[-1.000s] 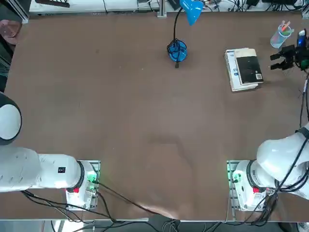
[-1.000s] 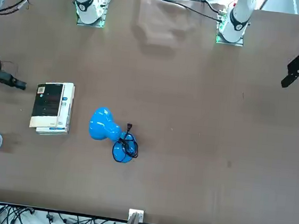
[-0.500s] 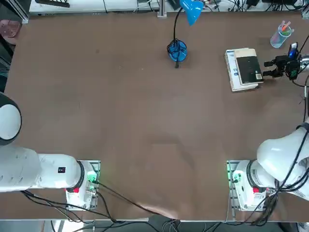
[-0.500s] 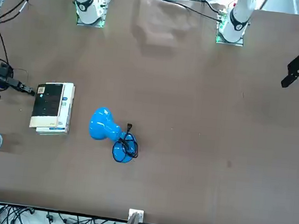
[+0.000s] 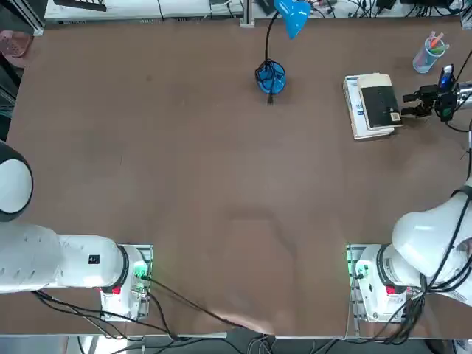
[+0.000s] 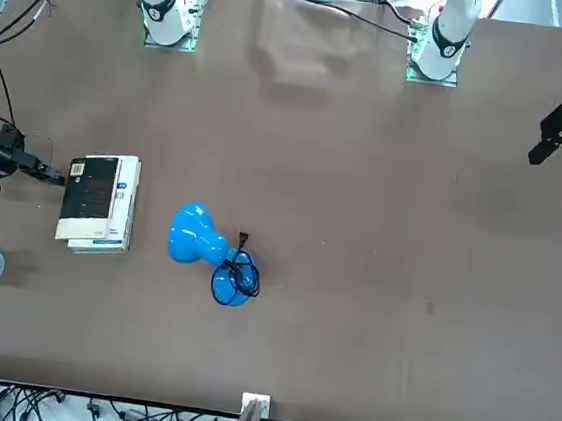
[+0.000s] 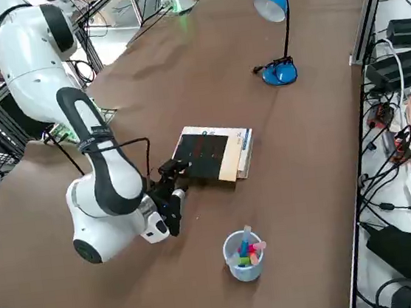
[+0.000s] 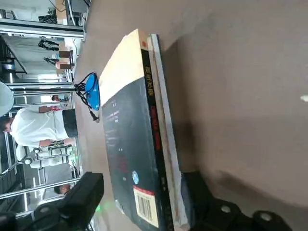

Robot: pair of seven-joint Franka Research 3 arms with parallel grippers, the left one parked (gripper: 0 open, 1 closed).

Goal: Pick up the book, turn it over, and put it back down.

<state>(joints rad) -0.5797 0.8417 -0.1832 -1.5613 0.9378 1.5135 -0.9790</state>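
Book point(image 5: 375, 104) lies between lamp point(image 5: 271, 76) and cup point(image 5: 428, 54).

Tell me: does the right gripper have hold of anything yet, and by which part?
Nothing is held. The right gripper has its jaws open, level with the book at its edge, one either side of its thickness, not yet closed.
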